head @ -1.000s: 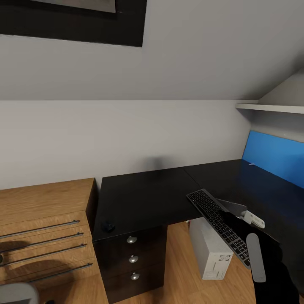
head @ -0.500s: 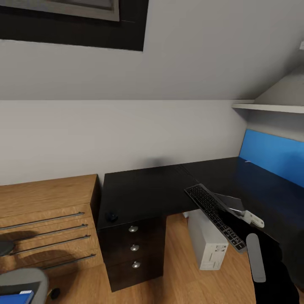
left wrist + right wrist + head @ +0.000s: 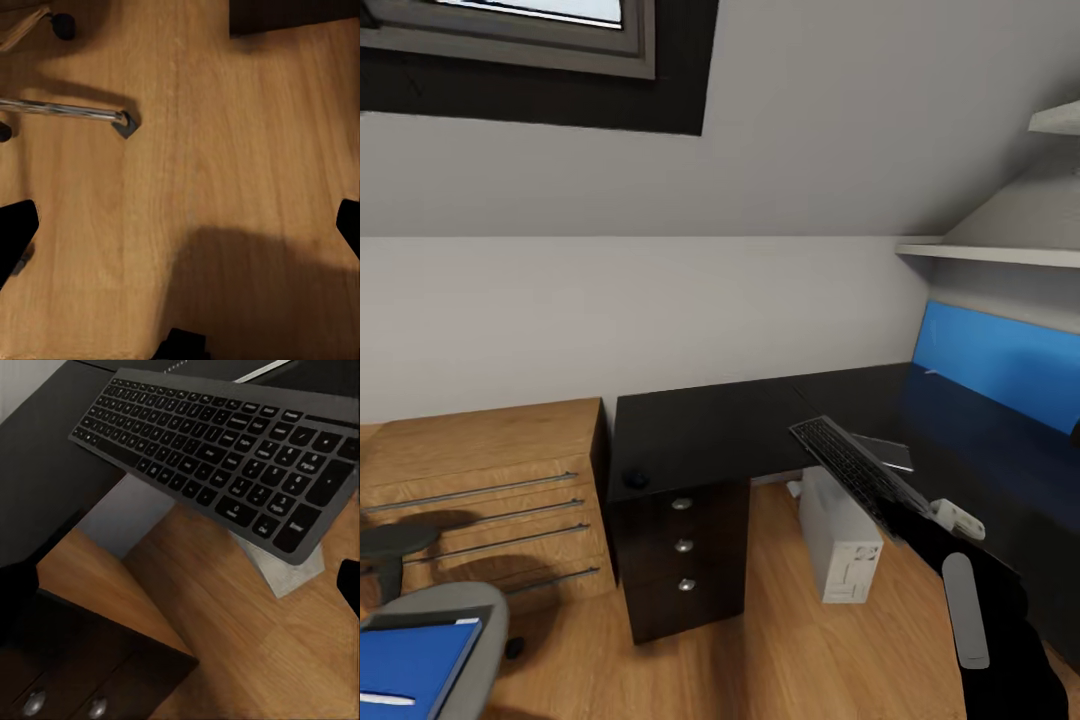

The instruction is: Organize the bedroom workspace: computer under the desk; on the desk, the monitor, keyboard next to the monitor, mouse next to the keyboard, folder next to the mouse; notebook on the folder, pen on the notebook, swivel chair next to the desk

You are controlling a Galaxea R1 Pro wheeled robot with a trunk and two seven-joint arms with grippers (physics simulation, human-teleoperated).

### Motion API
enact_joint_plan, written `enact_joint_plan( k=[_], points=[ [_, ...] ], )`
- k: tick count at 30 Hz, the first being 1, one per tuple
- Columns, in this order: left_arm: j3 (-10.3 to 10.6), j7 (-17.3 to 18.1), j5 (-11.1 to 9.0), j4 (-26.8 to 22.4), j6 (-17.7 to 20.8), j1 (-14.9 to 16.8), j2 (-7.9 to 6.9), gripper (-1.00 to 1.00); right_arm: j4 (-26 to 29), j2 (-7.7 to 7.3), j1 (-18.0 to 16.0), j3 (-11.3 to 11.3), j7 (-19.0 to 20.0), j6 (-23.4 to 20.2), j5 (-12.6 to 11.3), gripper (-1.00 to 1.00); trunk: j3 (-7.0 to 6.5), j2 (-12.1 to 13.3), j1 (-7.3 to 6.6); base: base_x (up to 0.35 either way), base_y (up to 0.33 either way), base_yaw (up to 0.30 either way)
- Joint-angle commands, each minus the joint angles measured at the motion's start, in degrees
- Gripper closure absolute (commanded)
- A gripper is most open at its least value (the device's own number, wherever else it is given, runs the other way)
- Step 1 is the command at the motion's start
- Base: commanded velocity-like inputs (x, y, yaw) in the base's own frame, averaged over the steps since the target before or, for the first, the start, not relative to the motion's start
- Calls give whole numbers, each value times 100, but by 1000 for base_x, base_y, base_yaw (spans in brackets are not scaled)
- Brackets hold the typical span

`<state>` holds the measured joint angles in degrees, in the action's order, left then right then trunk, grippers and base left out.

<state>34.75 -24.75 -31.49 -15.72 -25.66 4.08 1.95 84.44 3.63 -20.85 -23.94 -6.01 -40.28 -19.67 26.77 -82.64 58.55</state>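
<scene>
The right gripper (image 3: 905,520) does not yet grip the keyboard (image 3: 852,467). Best to grip it, hold it flat, move slowly, and lay it fully on the desk (image 3: 710,435).

- Glossy black L-shaped surface (image 3: 710,440); a small dark mouse (image 3: 635,480) sits at its front left corner.
- Wood floor (image 3: 780,640) carries the white computer (image 3: 840,545), beneath the surface.
</scene>
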Motion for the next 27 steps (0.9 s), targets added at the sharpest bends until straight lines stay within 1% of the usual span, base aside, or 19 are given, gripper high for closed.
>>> enact_joint_plan(
  k=[1, 4, 7, 10, 18, 20, 22, 23, 24, 26, 27],
  points=[
    [49, -38, -33, 1, -18, 5, -2, -100, 2, 5, -6, -5, -49, -23, -62, -100, 6, -4, -4, -332, 0, 0],
    [49, -38, -33, 1, -18, 5, -2, -100, -6, 3, -6, -6, -49, -22, -60, -100, 6, -4, -4, -293, 0, 0],
    [49, -43, -36, 2, -18, 5, -2, -100, -12, 1, -7, -6, -49, -22, -57, -100, 6, -4, -4, -153, 0, 0],
    [49, -54, -38, 0, -18, 5, -2, -100, -41, 3, -7, -6, -40, -19, -55, -100, 6, -4, -4, -57, 0, 0],
    [77, -76, -11, -22, -26, 5, 12, -100, -341, -15, -7, -40, 46, -13, -70, -100, 6, -4, -4, -13, 0, 0],
    [83, -80, -14, -24, -26, 5, 13, -100, -360, -20, -7, -71, 67, -14, -87, -100, 42, -84, 40, -2, 0, 0],
    [85, -85, -21, -28, -21, 5, 9, -100, -388, -24, -7, -148, 87, -14, -195, -100, 78, -164, 84, -1, 0, 0],
    [81, -87, -27, -36, -12, 5, 5, -100, -450, -26, -7, -208, 95, -14, -326, -100, 96, -204, 106, 0, 0, 0],
    [80, -88, -30, -40, -6, 5, 4, -100, -503, -26, -7, -231, 98, -14, -402, -100, 114, -245, 128, 0, 0, 0],
    [77, -93, -76, -84, 8, 2, 0, -100, -883, -35, -9, -285, 104, -5, -735, -100, 150, -325, 172, 0, 0, 0],
    [57, -113, -268, -691, 160, 4, -14, -100, -1431, -123, -28, -323, 103, 107, -1180, -100, 168, -365, 194, 0, 0, 0]
  ],
)
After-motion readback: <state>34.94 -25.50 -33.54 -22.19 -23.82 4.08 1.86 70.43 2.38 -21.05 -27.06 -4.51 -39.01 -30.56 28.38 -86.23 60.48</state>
